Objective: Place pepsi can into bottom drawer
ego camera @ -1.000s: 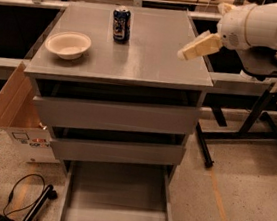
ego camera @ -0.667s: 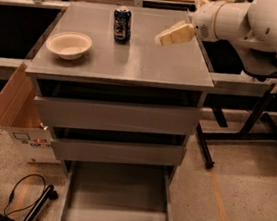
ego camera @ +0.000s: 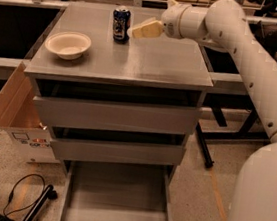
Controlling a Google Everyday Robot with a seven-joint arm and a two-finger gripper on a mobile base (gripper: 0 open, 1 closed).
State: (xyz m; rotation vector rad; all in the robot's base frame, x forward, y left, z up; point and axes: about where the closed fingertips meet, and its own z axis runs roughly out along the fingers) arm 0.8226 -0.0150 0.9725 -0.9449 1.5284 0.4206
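The pepsi can [ego camera: 121,23], dark blue with white and red markings, stands upright near the back of the grey cabinet top [ego camera: 149,63]. My gripper [ego camera: 136,31] hovers just right of the can, its cream fingers pointing left at it, close but apart from it. The white arm reaches in from the right. The bottom drawer [ego camera: 117,200] is pulled out at the foot of the cabinet, a shallow grey tray with nothing in it.
A cream-white bowl [ego camera: 68,44] sits on the left of the cabinet top. Two upper drawers [ego camera: 115,117] are shut. A cardboard box [ego camera: 20,113] leans at the cabinet's left. Cables [ego camera: 22,194] lie on the floor at lower left. Black table legs [ego camera: 210,141] stand at right.
My gripper has swept left across the cabinet top, from the right edge to right beside the can. The can and bowl have not moved.
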